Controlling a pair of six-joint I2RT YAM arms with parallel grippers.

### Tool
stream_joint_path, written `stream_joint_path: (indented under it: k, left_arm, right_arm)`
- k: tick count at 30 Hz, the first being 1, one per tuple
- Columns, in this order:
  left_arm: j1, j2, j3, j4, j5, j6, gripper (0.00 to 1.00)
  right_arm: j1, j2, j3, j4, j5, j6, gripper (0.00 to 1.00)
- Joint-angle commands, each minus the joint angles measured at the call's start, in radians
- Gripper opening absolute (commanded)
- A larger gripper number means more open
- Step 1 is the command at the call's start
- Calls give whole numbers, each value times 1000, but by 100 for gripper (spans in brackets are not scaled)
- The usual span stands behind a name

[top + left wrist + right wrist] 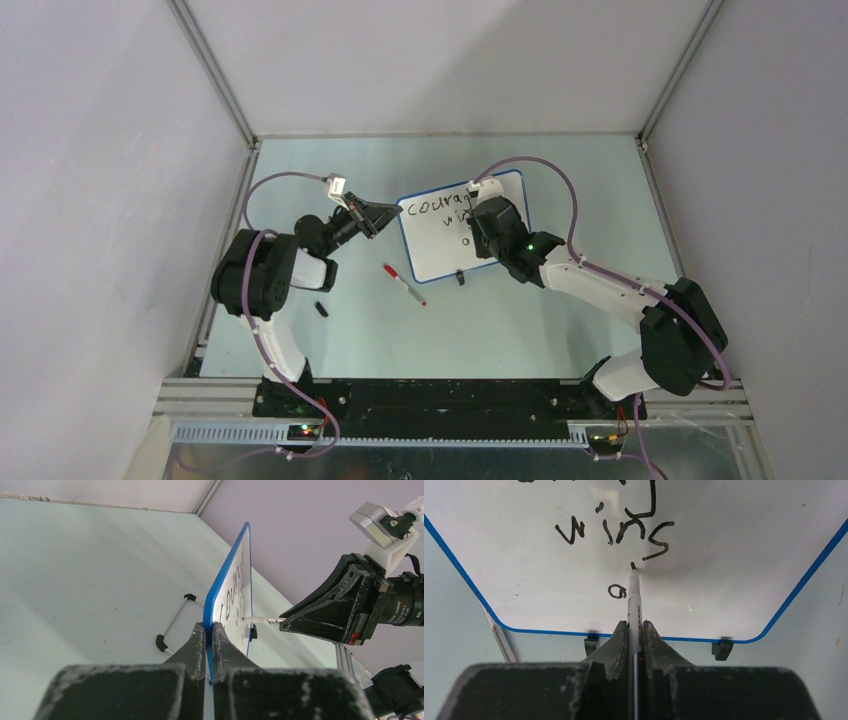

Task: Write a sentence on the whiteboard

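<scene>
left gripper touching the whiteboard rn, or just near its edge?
Touching. The left wrist view shows the left gripper shut on the whiteboard at its blue rim, one finger pressed against each face, with no gap.

Both arms: black joint housings w/ white link shells, left arm (262,290) & right arm (640,310). Purple cable (285,177) off each wrist, another along each arm to the base. Green LED (528,246) lit on right arm. Left gripper (209,630) & right gripper (635,627): black wedge fingers, edges scuffed grey-white. Right wrist cam: silver block (371,524) on white bracket. Behind right gripper: black motor barrel, red tab (354,638).
</scene>
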Motion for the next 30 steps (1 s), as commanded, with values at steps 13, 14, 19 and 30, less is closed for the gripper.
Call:
stream_joint_path:
  k: [13, 14, 19, 30]
  left_arm:
    - [-3, -18, -9, 30, 27, 52, 0]
    - [-3, -18, -9, 30, 27, 52, 0]
    - [-3, -18, -8, 30, 26, 51, 0]
    - [-3, -15, -6, 30, 27, 50, 0]
  right_arm:
    - [20, -15, -23, -26, 20, 28, 0]
    - [21, -19, -28, -26, 19, 29, 0]
    - [28, -24, -37, -30, 18, 30, 0]
    - [41, -33, -40, -44, 27, 25, 0]
